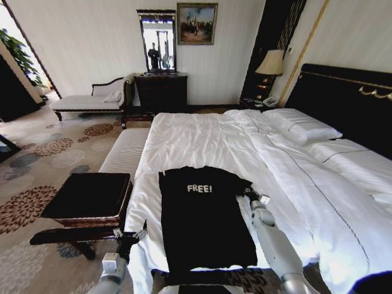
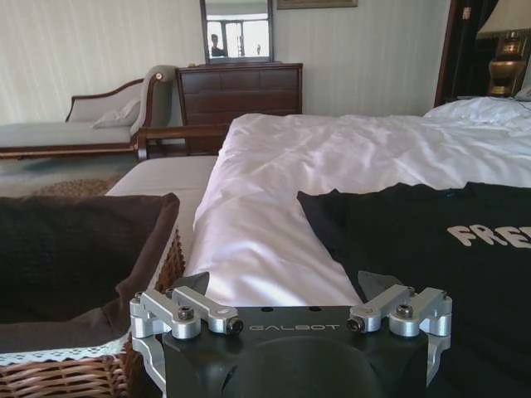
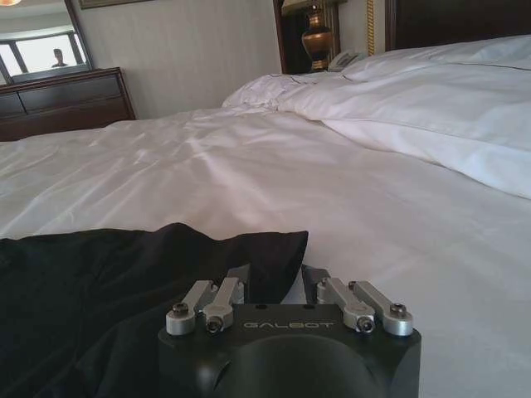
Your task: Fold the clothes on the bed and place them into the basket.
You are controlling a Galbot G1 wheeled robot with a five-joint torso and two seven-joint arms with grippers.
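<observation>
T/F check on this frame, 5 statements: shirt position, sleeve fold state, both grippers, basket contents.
1. The black FREE! T-shirt lies flat on the white duvet of the bed. True.
2. The T-shirt is already in the wicker basket. False: it is on the bed; the basket stands on a wooden bench beside the bed, on the robot's left, with only its dark liner showing.
3. The right gripper is at the shirt's right sleeve, jaws open. True.
4. The left gripper is shut on the shirt's hem. False: it is open, at the bed's edge beside the shirt, holding nothing.
5. The shirt's lettering faces down. False: FREE! faces up.
</observation>
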